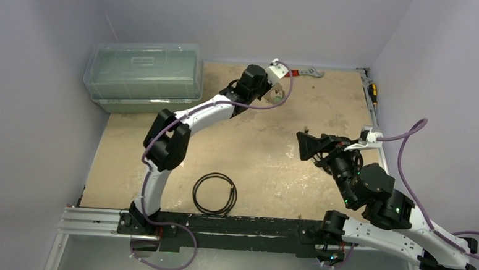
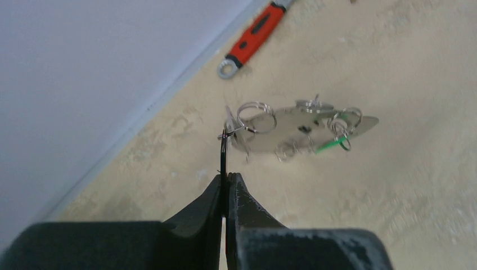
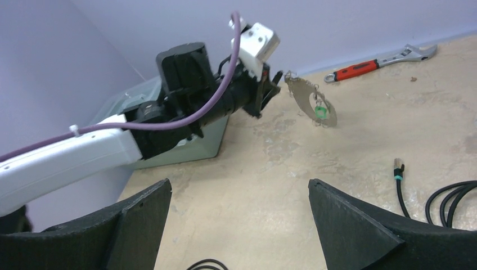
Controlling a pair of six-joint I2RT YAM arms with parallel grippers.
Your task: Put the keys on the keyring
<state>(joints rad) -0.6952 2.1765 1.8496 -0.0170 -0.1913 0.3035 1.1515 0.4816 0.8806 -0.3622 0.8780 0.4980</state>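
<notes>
- The black cable coil (image 1: 195,193) lies flat on the tan table (image 1: 266,167), just ahead of the arm bases.
- The right gripper (image 3: 239,188) hangs over the right side of the table with its fingers spread wide and nothing between them. A black cable end with a teal band (image 3: 398,169) lies on the table beyond it.
- Farther out, the left gripper (image 2: 225,179) has its fingers pressed together on a thin dark edge of the keyring (image 3: 306,94), which is held clear of the table and juts out past the fingertips.
- Around the keyring's flat metal disc are several small split rings (image 2: 256,117) and a bright green piece (image 2: 329,146). The rings are threaded onto the disc.
- Behind them, by the far wall, the red-handled wrench (image 2: 253,35) lies flat on the table.
- The clear plastic bin (image 1: 144,74) stands in the far left corner, well apart from the keyring.
</notes>
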